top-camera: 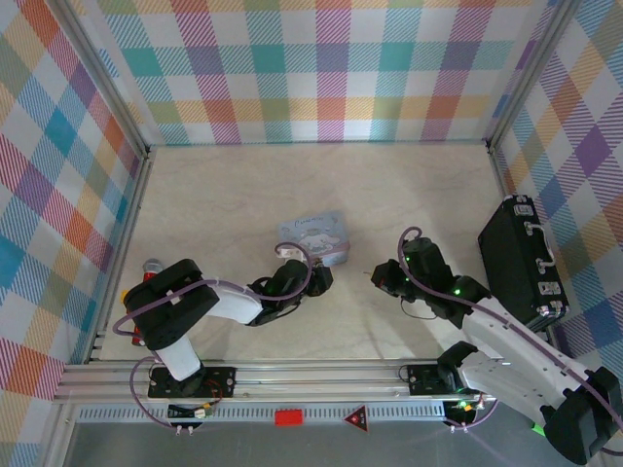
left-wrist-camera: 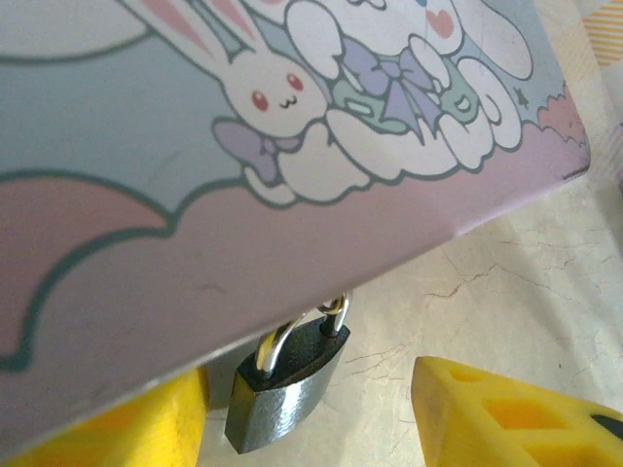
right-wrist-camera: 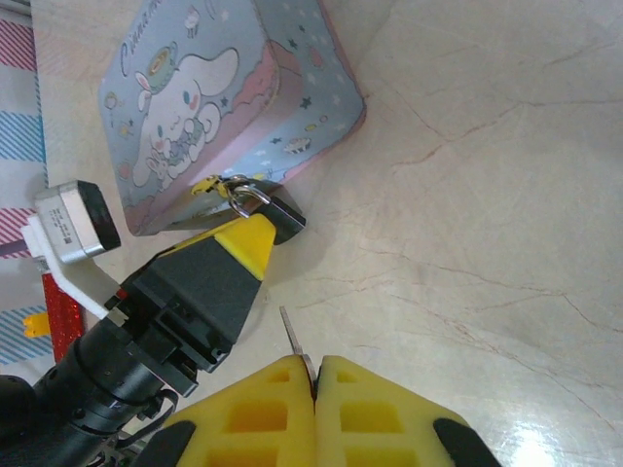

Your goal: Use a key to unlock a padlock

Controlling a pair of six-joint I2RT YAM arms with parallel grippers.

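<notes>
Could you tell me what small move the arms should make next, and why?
Probably close the left gripper on the padlock to steady it. Its open jaws flank the lock, which is hooked to the pale blue tin, without gripping it. The right gripper is shut on the key, blade pointing toward the lock but short of it.

A pale blue tin [top-camera: 316, 236] printed with cartoon bunnies and clouds sits lid-up near the middle of the cream, marble-veined table [top-camera: 224, 195], turned a little askew. Over on the right, a black case [top-camera: 526, 263] with silvery latches and a handle lies close along the plaid wall [top-camera: 311, 68]. Near the left wall there's a red stick [right-wrist-camera: 60, 311], mostly hidden. A red rectangle [top-camera: 289, 417] and a red triangle [top-camera: 356, 418] mark the near rail.
</notes>
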